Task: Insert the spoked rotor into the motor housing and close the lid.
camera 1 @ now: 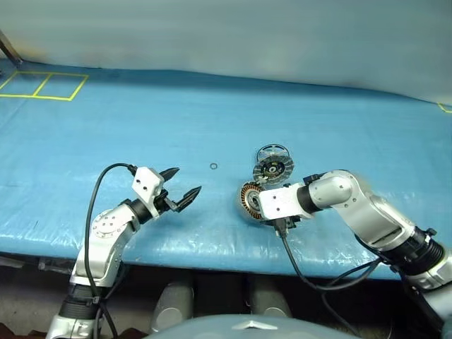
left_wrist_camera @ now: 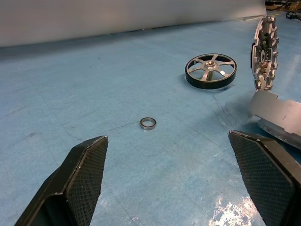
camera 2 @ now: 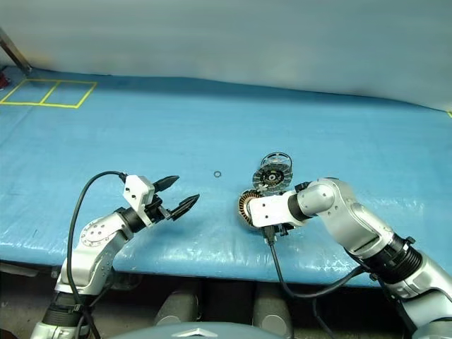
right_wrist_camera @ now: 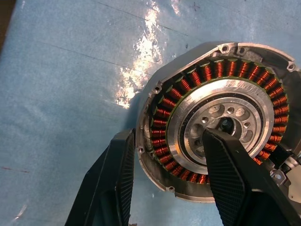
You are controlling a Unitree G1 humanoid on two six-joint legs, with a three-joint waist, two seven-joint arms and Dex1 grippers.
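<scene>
The spoked rotor (camera 1: 273,152) lies flat on the blue table, a shiny silver wheel with dark gaps, also clear in the left wrist view (left_wrist_camera: 210,70). Just in front of it the lid (camera 1: 273,169) stands tilted up on its ribbed rim, dark radial face toward me. The motor housing (right_wrist_camera: 221,80), with copper windings around a central hub, is tipped up on its side (camera 1: 247,198). My right gripper (right_wrist_camera: 168,134) is shut on its wall, one finger outside the rim and one on the hub. My left gripper (camera 1: 187,180) hangs open and empty to the left, apart from the parts.
A small metal ring (camera 1: 213,167) lies on the blue sheet between the left gripper and the rotor. Yellow tape squares (camera 1: 42,85) mark the far left corner. The table's front edge (camera 1: 212,254) runs just below both arms. A pale wall closes the back.
</scene>
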